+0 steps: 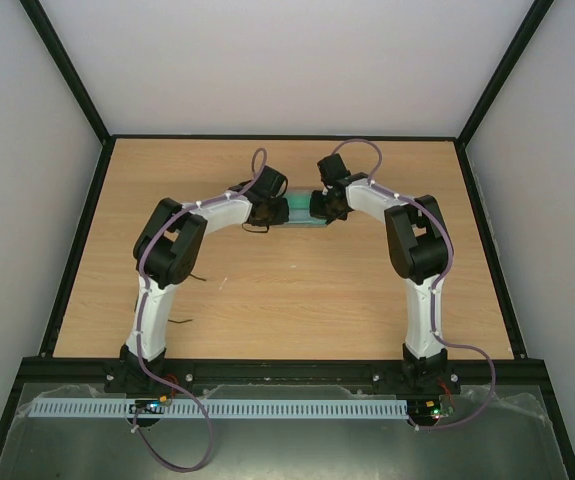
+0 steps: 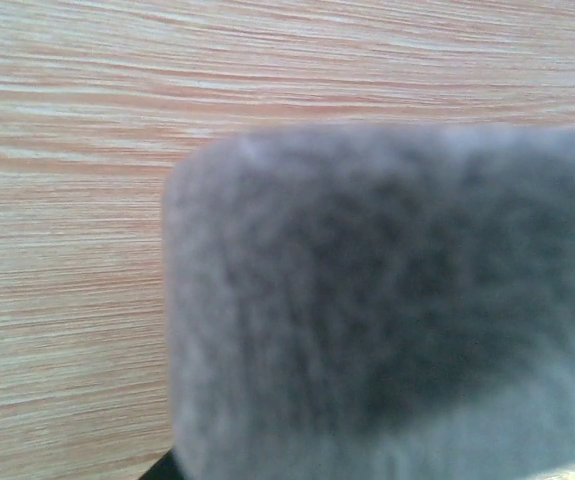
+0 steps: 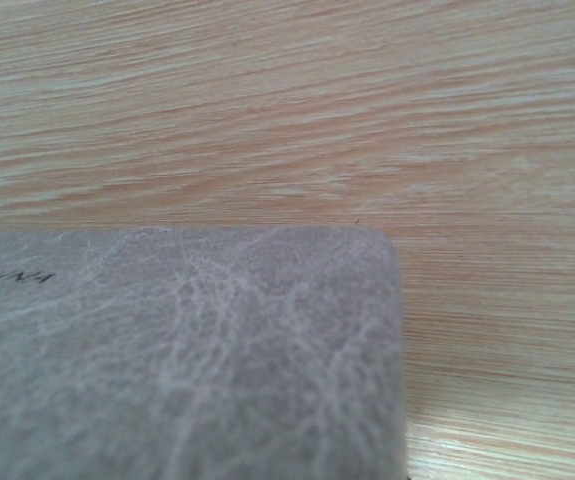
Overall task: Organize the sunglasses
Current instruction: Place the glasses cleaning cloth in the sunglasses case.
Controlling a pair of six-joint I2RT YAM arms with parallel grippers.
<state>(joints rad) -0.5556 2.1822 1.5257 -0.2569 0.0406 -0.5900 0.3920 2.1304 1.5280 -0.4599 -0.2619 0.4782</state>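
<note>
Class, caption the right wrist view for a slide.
Close-up: rounded corner of a grey textured case against the wood-grain table.

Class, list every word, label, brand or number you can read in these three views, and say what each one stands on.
Grey case, right wrist view: a short run of faint letters at its left edge, upside down and cut off by the frame; too blurred to read.
Left wrist view: no text.
Top view: no text that can be read.

Pale walls enclose a light wood table.
</note>
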